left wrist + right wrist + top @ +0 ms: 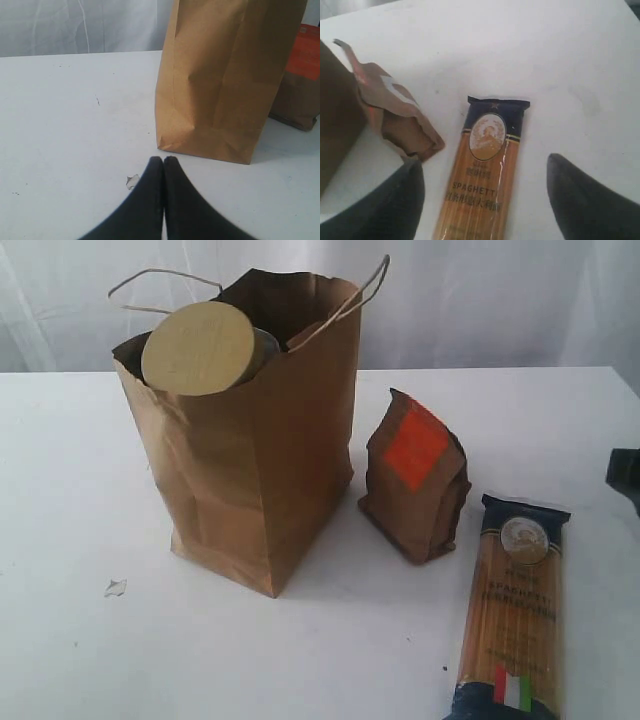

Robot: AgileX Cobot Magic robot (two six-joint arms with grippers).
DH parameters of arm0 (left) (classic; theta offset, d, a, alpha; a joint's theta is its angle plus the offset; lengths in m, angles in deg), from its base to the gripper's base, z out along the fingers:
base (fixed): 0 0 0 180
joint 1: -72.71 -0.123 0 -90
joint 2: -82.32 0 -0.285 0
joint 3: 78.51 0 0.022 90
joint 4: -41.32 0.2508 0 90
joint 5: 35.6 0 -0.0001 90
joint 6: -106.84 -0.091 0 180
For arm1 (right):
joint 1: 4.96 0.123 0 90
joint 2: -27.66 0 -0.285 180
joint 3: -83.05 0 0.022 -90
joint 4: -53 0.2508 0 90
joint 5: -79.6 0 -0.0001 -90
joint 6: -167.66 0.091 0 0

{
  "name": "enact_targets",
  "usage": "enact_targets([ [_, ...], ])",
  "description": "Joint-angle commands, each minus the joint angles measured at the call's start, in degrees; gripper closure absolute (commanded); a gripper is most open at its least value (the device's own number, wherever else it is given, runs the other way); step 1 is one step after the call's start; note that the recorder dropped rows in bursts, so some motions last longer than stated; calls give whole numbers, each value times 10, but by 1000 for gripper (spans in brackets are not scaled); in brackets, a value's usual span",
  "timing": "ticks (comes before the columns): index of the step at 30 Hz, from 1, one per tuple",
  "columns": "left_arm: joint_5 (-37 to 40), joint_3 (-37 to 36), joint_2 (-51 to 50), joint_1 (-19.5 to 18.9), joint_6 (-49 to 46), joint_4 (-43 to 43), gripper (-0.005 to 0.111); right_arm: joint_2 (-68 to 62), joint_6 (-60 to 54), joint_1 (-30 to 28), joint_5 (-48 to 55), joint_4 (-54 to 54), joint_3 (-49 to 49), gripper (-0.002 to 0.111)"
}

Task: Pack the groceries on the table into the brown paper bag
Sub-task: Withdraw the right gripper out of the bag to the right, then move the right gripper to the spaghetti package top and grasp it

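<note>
1. Two tools are in view. The left tool (163, 159) has its two black fingers pressed together with no gap and holds nothing. Its tips sit low over the plain white worktop (60, 110), near the base of the tall creased brown paper bag (225, 75) and apart from it.
2. The right tool (482, 160) is spread wide and grips nothing. Its two dark fingers (395, 200) stand either side of the long spaghetti pack (487, 135), above it, without visibly touching it.
3. One brown paper bag stands upright on the worktop, with two thin twisted loop handles (160, 280) at its open mouth.
4. One round tan jar lid (198, 348) shows tilted in the bag's mouth; the jar beneath it is hidden.
5. One small brown pouch with an orange-red label (415, 480) stands just right of the bag, apart from it.
6. One spaghetti pack, clear with dark blue ends, lies flat to the right of the pouch.
7. One small pale scrap (115, 587) lies on the worktop left of the bag's base.
8. The left tool points level across the worktop toward the bag; the right tool points down over the pack.
</note>
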Motion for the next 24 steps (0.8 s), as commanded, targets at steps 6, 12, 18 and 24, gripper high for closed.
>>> enact_targets([
  [6,0,-2,2,-1,1,0,107,-167,-149,-99,-167,136,3,43],
  [12,0,-2,2,-1,1,0,107,-273,-265,-133,-258,224,2,43],
  [18,0,-2,2,-1,1,0,107,-348,-266,-135,-262,224,-12,29],
  [24,0,-2,2,-1,1,0,107,-401,-266,-135,-282,224,-43,15],
])
